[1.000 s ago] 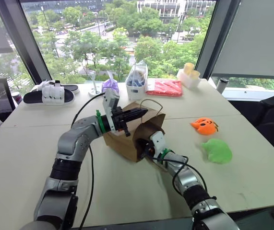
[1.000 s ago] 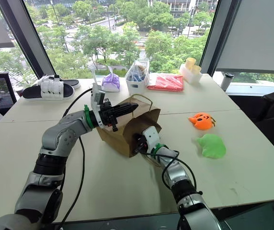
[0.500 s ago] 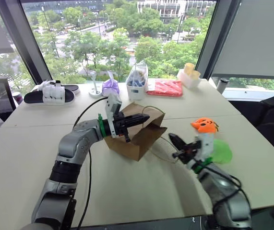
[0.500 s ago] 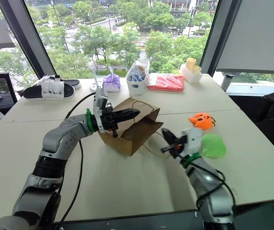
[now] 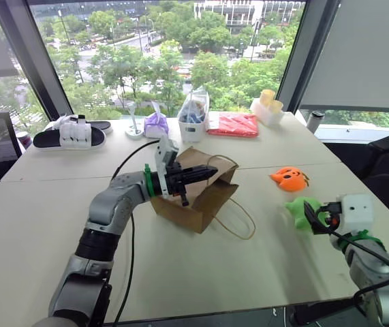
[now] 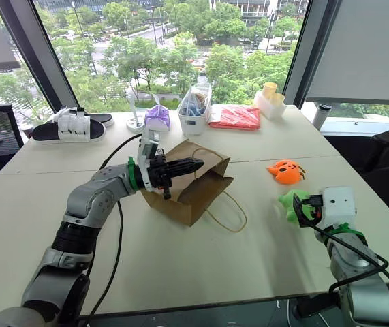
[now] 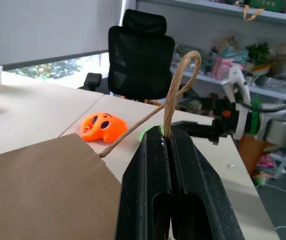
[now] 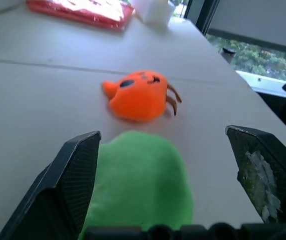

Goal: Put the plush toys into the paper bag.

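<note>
The paper bag (image 5: 197, 197) lies tipped on its side near the middle of the table (image 5: 180, 272), mouth facing the robot's right. L gripper (image 5: 211, 172) is clamped shut on one of the bag's cord handles (image 7: 175, 85) — the wrist view shows the cord pinched between the two black fingers, holding the top edge of the mouth up. The bag's other handle (image 5: 238, 216) lies as a loose loop on the table in front of the opening.

R gripper (image 6: 302, 209) sits well to the right of the bag, jaws spread wide, w/ the green plush toy (image 8: 140, 182) between the fingers; not squeezed, a clear gap on one side. The orange plush toy (image 5: 290, 178) rests on the table just beyond the green one — both outside the bag.

Along the window side: a red packet (image 5: 234, 124), a purple pouch (image 5: 156, 123), a clear plastic bag (image 5: 195, 114) and a black-and-white sandal (image 5: 69, 135).
</note>
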Tool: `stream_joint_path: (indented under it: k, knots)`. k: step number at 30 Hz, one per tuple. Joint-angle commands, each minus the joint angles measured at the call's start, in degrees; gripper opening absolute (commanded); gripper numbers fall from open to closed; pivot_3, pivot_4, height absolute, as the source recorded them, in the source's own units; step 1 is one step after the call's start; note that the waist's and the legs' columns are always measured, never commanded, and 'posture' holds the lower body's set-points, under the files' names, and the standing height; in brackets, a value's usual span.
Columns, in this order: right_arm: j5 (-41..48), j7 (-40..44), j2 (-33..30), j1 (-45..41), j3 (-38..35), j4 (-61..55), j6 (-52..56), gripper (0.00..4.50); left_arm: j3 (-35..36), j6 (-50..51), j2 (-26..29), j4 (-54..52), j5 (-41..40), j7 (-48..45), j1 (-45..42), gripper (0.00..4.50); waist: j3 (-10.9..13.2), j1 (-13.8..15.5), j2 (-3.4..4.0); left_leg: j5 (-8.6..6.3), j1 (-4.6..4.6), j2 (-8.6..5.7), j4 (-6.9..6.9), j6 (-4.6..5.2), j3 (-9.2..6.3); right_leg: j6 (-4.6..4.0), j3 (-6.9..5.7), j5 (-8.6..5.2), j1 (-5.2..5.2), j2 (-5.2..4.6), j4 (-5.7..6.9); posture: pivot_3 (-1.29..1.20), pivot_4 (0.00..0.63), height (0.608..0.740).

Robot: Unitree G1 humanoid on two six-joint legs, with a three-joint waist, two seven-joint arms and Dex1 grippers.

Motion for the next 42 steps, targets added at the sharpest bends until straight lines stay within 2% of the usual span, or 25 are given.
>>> stream_joint_path:
  k: [1,4,7,8,11,14,17,18,21,25,31,35,42]
  knots:
    - [1.5,-0.4,1.0,-1.4,-1.1,-0.9,3.9,4.45,0.4,-1.4,-0.4,-0.4,0.3,0.3,-1.0,0.0,0.0,0.1,0.0,0.0,0.0,0.0,0.01,0.0,-0.01,0.0,0.0,0.0,0.01,0.0,0.0,0.0,0.15,0.74]
    - [4.8,-1.1,3.3,-4.8,-2.8,4.1,10.5,4.45,0.2,-1.7,-0.6,-0.2,0.5,0.5,-1.1,0.0,0.0,0.1,-0.01,0.0,0.02,0.0,0.03,0.0,-0.02,0.0,0.0,0.0,0.06,0.0,-0.01,0.0,0.15,0.74]
    - [3.2,-0.4,1.5,-6.3,-0.9,8.0,13.3,4.45,0.3,-2.1,-0.6,0.3,0.7,0.3,-1.3,0.0,0.0,0.3,0.01,0.0,0.01,-0.01,0.03,0.0,-0.03,0.0,-0.01,0.0,0.07,-0.01,-0.02,0.0,0.15,0.74]
    - [2.8,-0.3,1.3,-6.7,-0.5,8.9,13.2,4.22,0.4,-2.2,-0.5,0.5,0.8,0.1,-1.4,0.0,0.0,0.3,0.02,0.0,0.01,-0.02,0.03,0.0,-0.03,-0.01,-0.01,0.0,0.06,-0.02,-0.02,0.0,0.15,0.74]
    - [2.3,-0.2,1.2,-7.4,0.2,10.1,12.3,3.11,0.5,-2.8,-0.2,1.2,1.0,-0.3,-1.7,0.0,0.0,0.1,0.02,0.0,0.01,-0.03,0.02,0.01,-0.02,0.0,-0.01,0.0,0.06,-0.02,-0.03,0.0,0.15,0.74]
    - [1.7,-0.4,1.4,-7.6,0.7,10.1,12.0,1.52,0.7,-3.0,-0.2,1.7,1.1,-0.6,-1.9,0.0,0.0,0.0,0.02,-0.01,0.02,-0.01,0.01,0.01,-0.03,0.0,-0.01,0.0,0.06,0.0,-0.03,0.0,0.15,0.74]
    - [0.9,-0.8,1.6,-7.7,1.0,10.1,11.0,0.17,0.6,-3.2,-0.3,1.7,1.2,-0.5,-1.9,0.0,0.0,0.0,0.01,0.0,0.03,-0.01,0.02,0.01,-0.03,0.0,-0.01,0.0,0.07,0.01,-0.03,0.0,0.15,0.74]
    - [0.7,-0.8,1.6,-7.7,1.0,10.1,10.5,0.05,0.6,-3.2,-0.4,1.6,1.2,-0.4,-2.0,0.0,0.0,0.0,0.01,0.0,0.02,-0.01,0.02,0.01,-0.03,0.0,-0.01,0.0,0.07,0.01,-0.03,0.0,0.15,0.74]
    - [0.8,0.2,1.5,-7.5,1.0,8.8,7.5,0.05,0.5,-3.3,-0.5,2.0,1.3,-0.3,-2.3,0.0,0.0,0.0,0.02,-0.01,0.02,-0.01,0.02,0.01,-0.02,0.0,-0.01,0.0,0.07,0.0,-0.03,0.0,0.15,0.74]
    - [4.7,13.1,-2.8,-6.2,3.0,2.2,-2.9,0.05,0.2,-3.8,-0.6,3.1,1.7,-0.9,-3.7,0.0,0.0,0.0,0.04,-0.01,0.02,-0.02,0.02,0.01,0.0,0.01,-0.01,0.0,0.05,0.01,-0.03,0.0,0.15,0.74]
    - [12.2,25.0,-7.3,-9.4,6.6,-2.7,-2.2,0.05,-0.7,-3.8,0.1,4.5,2.3,-4.0,-5.4,0.0,0.0,0.0,0.03,-0.01,0.03,-0.01,0.04,0.01,-0.06,0.01,-0.05,0.0,0.11,0.03,-0.04,0.0,0.15,0.74]
    - [11.2,28.9,-7.7,-12.7,13.5,0.2,-3.2,0.05,-1.0,-3.0,0.1,4.5,2.3,-5.2,-6.4,0.0,0.0,0.0,0.03,-0.01,0.04,0.0,0.05,0.02,-0.06,0.01,-0.06,0.0,0.11,0.02,-0.04,0.0,0.15,0.74]
    - [4.2,31.0,-5.1,-18.3,23.2,11.4,-11.8,0.05,-1.1,-1.5,0.7,3.6,1.9,-6.5,-7.0,0.0,0.0,0.0,0.02,0.0,0.01,-0.03,0.06,0.01,-0.06,0.01,-0.06,0.0,0.09,-0.01,-0.07,0.0,0.15,0.74]
